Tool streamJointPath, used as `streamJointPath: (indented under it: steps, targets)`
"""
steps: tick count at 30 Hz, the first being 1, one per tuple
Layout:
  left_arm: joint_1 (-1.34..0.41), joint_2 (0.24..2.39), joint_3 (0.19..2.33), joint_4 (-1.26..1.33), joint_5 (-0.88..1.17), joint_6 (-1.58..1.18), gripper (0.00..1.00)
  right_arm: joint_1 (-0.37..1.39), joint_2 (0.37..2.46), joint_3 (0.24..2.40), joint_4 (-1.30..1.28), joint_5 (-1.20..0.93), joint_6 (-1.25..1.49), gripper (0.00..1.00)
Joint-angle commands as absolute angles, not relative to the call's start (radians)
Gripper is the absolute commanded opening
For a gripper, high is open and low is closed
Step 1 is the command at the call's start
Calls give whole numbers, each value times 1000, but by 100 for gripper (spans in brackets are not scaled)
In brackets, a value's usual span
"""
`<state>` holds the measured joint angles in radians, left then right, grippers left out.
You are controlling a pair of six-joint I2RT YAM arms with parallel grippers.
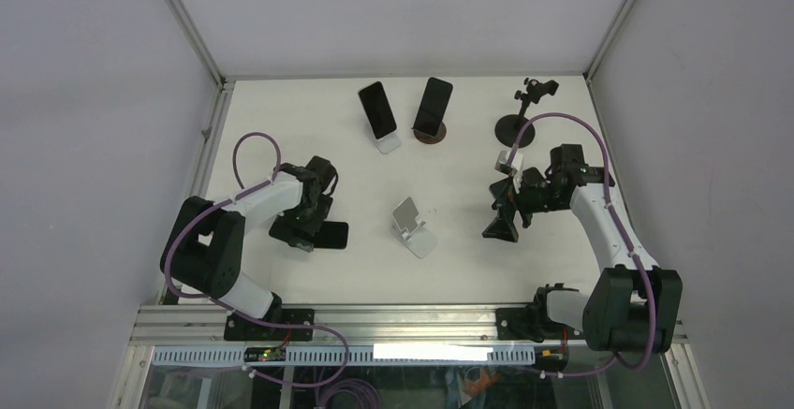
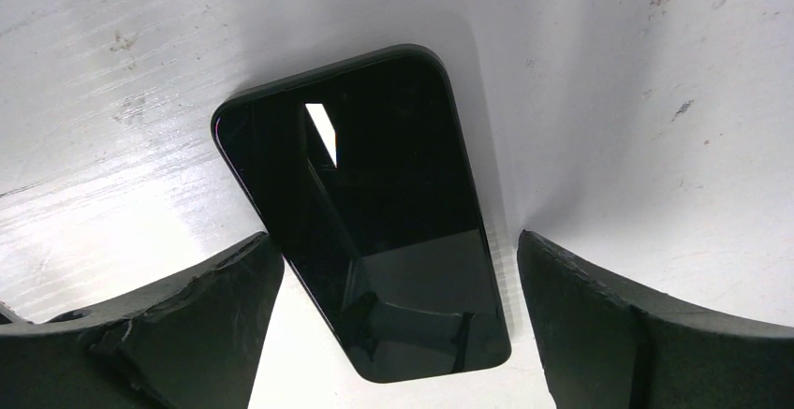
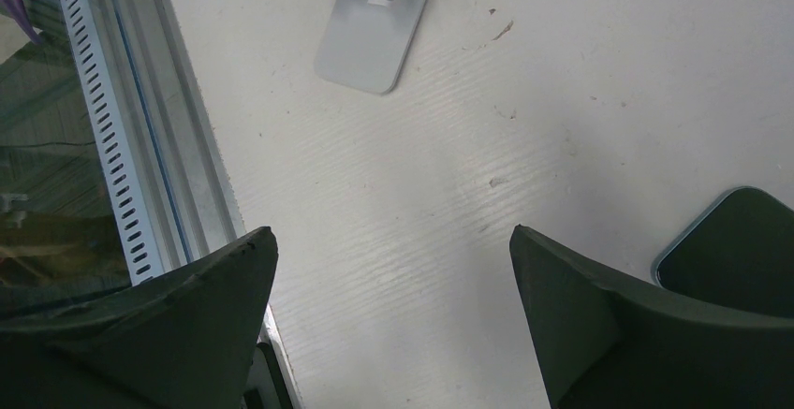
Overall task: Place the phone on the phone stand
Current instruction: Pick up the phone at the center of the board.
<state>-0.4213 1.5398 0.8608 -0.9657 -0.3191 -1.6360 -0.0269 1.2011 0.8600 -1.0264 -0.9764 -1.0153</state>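
Observation:
A black phone (image 1: pixel 330 236) lies flat, screen up, on the white table at the left. My left gripper (image 1: pixel 301 233) hangs low over its near end, open. In the left wrist view the phone (image 2: pixel 374 194) lies slanted between the two fingers (image 2: pixel 169 325), and the left gripper (image 2: pixel 395 241) does not grip it. The empty silver phone stand (image 1: pixel 413 227) is at the table's middle, also seen as the stand (image 3: pixel 370 30) in the right wrist view. My right gripper (image 1: pixel 500 226) hovers open to the stand's right, the right gripper (image 3: pixel 390 231) holding nothing.
Two more phones lean on stands at the back: one (image 1: pixel 378 109) on a white stand, one (image 1: pixel 433 106) on a round brown base. A black clamp stand (image 1: pixel 518 119) is back right. A dark rounded slab corner (image 3: pixel 740 241) lies by my right finger. A metal rail (image 3: pixel 122 147) edges the table.

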Motion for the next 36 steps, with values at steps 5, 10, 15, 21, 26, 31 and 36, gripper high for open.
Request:
streamJointPath:
  steps: [5, 10, 15, 21, 26, 31, 36]
  targets:
    - [-420, 1578, 822, -886, -238, -1630, 97, -34, 1199, 887, -1034, -988, -1035, 99]
    - [-419, 1622, 828, -867, -217, -1601, 78, -34, 1200, 887, -1035, -988, -1035, 99]
    - [-419, 1639, 855, -868, -210, -1549, 58, -33, 1200, 887, -1035, -989, -1037, 99]
    - [-420, 1582, 886, -868, -220, -1451, 42, -33, 1199, 888, -1038, -1009, -1035, 99]
    - [-420, 1509, 899, -863, -237, -1369, 39, -31, 1200, 889, -1040, -1057, -1029, 99]
    - [-420, 1433, 893, -822, -237, -1284, 37, -18, 1200, 893, -1039, -1117, -1009, 99]
    - [-420, 1343, 862, -745, -212, -1214, 36, -2, 1198, 894, -1017, -1166, -959, 99]
